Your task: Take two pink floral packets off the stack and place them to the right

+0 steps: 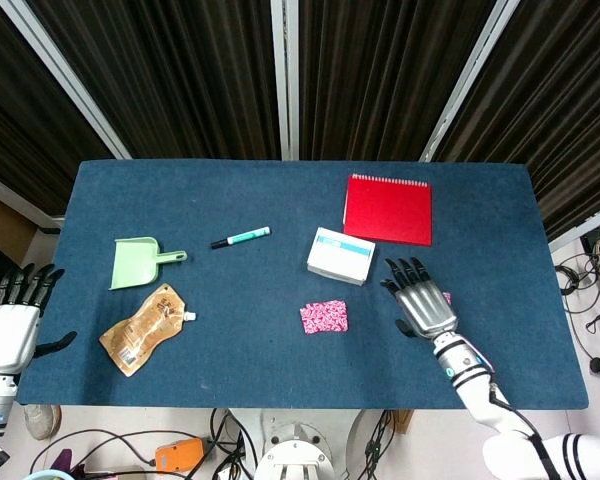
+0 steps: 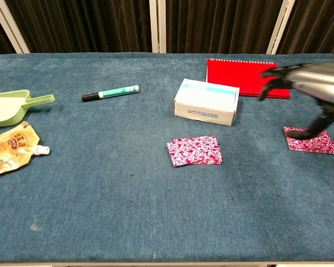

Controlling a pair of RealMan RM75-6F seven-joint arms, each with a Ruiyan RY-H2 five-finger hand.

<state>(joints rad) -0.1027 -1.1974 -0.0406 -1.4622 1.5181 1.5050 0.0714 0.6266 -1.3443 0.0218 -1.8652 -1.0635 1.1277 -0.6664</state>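
The stack of pink floral packets [image 1: 323, 316] [image 2: 194, 150] lies in the middle of the blue table, in front of the white box. One pink packet [image 2: 310, 140] lies flat on the table at the right; in the head view only a sliver of that packet [image 1: 446, 297] shows beside my right hand. My right hand [image 1: 420, 300] [image 2: 309, 83] hovers above it with fingers spread and holds nothing; its thumb hangs close over the packet's left edge. My left hand [image 1: 10, 325] stays open beyond the table's left edge.
A white box [image 1: 341, 256] [image 2: 206, 102] and a red notebook [image 1: 387, 209] [image 2: 247, 78] lie behind the packets. A teal marker [image 1: 240, 237] [image 2: 110, 93], a green dustpan [image 1: 135, 262] [image 2: 8, 107] and a brown pouch [image 1: 145, 328] [image 2: 8, 146] lie at the left.
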